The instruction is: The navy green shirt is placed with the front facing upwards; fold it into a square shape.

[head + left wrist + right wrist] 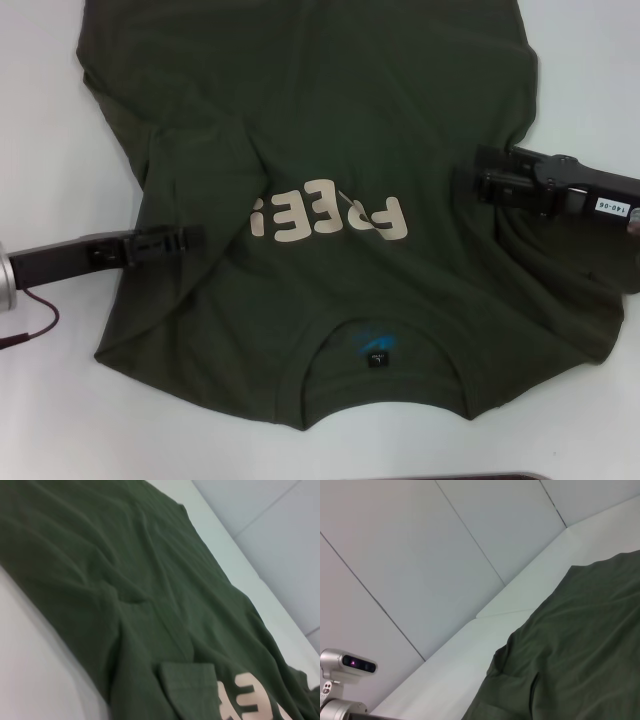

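The navy green shirt (330, 100) lies front up across the white table, collar toward me, hem at the far side. Its cream letters (330, 218) read upside down, and the small black neck label (377, 357) sits inside the collar. My left gripper (195, 240) rests low on the shirt's left edge, where the sleeve is folded in; that sleeve's hem (187, 682) lies beside the letters (247, 700). My right gripper (480, 185) is over the shirt's right side, by the wrinkled right sleeve (570, 300). The right wrist view shows green cloth (580, 645), white table and grey wall panels.
Bare white table (60, 120) surrounds the shirt on the left, right and near sides. A red cable (35, 325) hangs from my left arm. Grey wall panels (445, 555) rise behind the table. A silver camera head (350, 665) shows in the right wrist view.
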Tool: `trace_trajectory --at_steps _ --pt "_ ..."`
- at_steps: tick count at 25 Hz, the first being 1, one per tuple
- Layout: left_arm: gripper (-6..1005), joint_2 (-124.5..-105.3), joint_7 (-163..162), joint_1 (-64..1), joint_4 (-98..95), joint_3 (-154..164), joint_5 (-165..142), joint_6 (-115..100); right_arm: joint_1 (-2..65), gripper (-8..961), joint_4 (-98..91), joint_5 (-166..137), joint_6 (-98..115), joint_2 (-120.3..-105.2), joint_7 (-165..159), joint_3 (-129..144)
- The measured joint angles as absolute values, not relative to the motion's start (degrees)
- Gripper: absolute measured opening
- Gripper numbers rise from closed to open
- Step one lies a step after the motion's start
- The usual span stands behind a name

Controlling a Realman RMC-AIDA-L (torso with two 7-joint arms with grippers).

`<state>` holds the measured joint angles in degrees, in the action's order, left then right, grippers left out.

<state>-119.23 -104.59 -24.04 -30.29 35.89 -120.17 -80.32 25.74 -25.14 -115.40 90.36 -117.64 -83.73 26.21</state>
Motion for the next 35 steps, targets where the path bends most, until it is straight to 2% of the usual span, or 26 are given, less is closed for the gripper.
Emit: trace_trajectory --at_steps 21,35 --pt "846 -120.85 -104.51 -29.0 -29.52 39.02 -120.23 -79.65 25.61 915 -25.42 -115.4 90.96 -117.51 -83.83 25.84" --pt "844 -121.13 -103.46 -28.05 -29.55 43.61 -120.01 -87.24 25.23 915 -25.49 -115.4 91.09 -117.41 -83.86 25.34"
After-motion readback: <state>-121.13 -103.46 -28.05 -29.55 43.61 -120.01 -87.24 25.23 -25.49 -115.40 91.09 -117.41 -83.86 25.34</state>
